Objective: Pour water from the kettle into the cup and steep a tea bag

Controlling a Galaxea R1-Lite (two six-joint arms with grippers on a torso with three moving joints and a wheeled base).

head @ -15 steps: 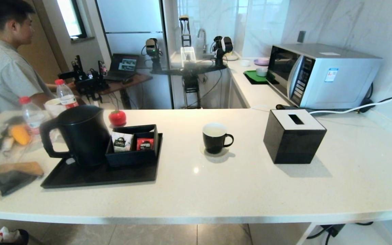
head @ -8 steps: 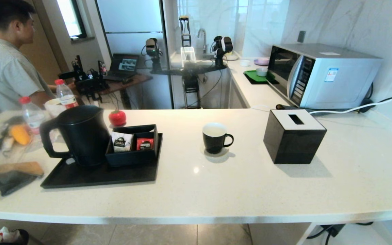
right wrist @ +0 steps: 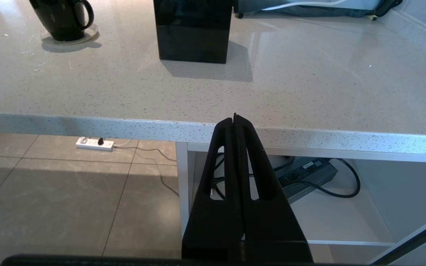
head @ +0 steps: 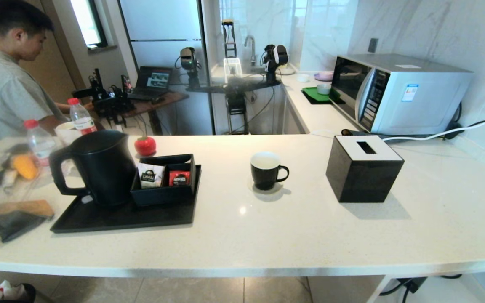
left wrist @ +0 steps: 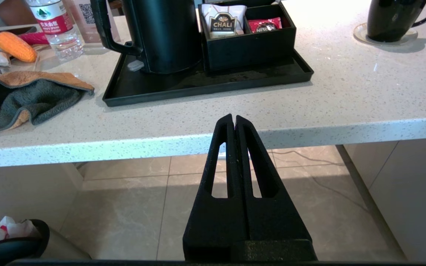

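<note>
The matte black kettle [head: 99, 166] [left wrist: 161, 33] stands on a black tray [head: 120, 216] at the counter's left, its loop handle facing left. The black cup [head: 266, 170] [right wrist: 61, 18] with a white inside sits on a round coaster mid-counter, its ear handle to the right. No tea bag on a string shows. My left gripper [left wrist: 234, 119] hangs shut below the counter's front edge, before the tray. My right gripper [right wrist: 235, 117] is likewise shut and low, before the black box. Neither arm appears in the head view.
A black organiser [head: 164, 179] on the tray holds a white CHALI packet [head: 150, 176] and a red packet [head: 179, 178]. A black tissue box [head: 362, 168] stands right of the cup, a microwave [head: 398, 92] behind. Bottles, a cloth [head: 11, 221] and a person [head: 6, 80] are at left.
Only the person at the far left has shifted a little. Nothing on the counter has moved.
</note>
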